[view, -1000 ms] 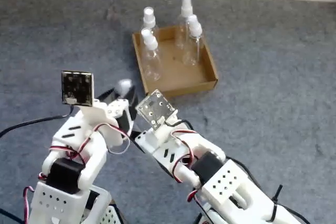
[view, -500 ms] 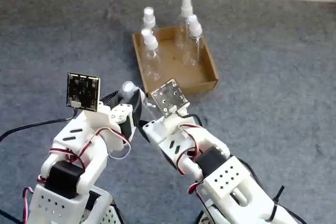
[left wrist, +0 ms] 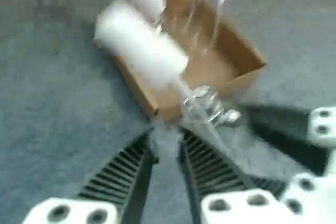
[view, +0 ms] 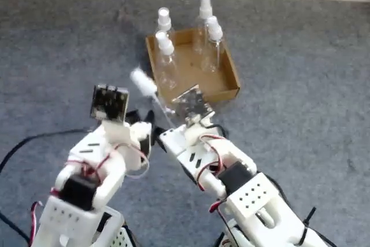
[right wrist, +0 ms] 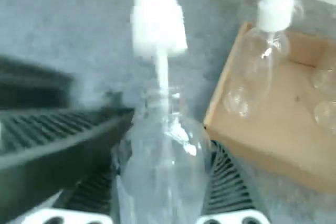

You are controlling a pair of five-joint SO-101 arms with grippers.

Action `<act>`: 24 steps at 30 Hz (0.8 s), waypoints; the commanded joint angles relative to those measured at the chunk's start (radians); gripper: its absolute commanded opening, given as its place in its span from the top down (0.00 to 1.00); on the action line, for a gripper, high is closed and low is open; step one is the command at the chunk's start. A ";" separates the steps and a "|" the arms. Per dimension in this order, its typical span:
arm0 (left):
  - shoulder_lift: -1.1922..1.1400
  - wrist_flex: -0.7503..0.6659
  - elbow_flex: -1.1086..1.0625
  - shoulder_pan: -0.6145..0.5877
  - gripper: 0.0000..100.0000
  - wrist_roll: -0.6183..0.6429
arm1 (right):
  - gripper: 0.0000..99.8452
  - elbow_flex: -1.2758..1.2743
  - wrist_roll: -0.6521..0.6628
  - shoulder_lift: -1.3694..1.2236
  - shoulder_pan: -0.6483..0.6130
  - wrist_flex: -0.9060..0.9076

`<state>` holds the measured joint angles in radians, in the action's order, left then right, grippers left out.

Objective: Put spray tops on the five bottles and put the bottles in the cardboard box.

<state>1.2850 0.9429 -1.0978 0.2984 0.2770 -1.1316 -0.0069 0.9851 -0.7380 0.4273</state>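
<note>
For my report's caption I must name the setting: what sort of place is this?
Probably a robotics lab bench or test table: two white robot arms with exposed wiring work on a grey carpet-like mat, with a cardboard box of clear spray bottles as practice objects.

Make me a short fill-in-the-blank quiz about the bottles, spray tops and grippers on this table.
The clear bottle sits between the jaws of the ____ gripper.
____ other bottles at the cardboard box already wear spray tops.
The spray top over the held bottle is ____ in colour.
Missing words: right, four, white.
</note>
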 commanded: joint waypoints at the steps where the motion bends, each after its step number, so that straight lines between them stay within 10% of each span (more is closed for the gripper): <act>1: 0.007 -0.011 0.007 0.018 0.99 -0.014 | 1.00 0.025 -0.003 0.054 0.005 -0.105; 14: 0.008 -0.025 0.004 -0.087 0.99 -0.104 | 1.00 -0.021 0.127 0.128 0.010 -0.108; 24: 0.001 -0.298 -0.088 -0.331 0.99 -0.120 | 1.00 -0.021 0.183 0.128 0.004 -0.108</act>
<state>1.2850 0.7403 -1.1745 0.0146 0.1649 -1.1730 0.1649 1.0894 -0.7411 0.3475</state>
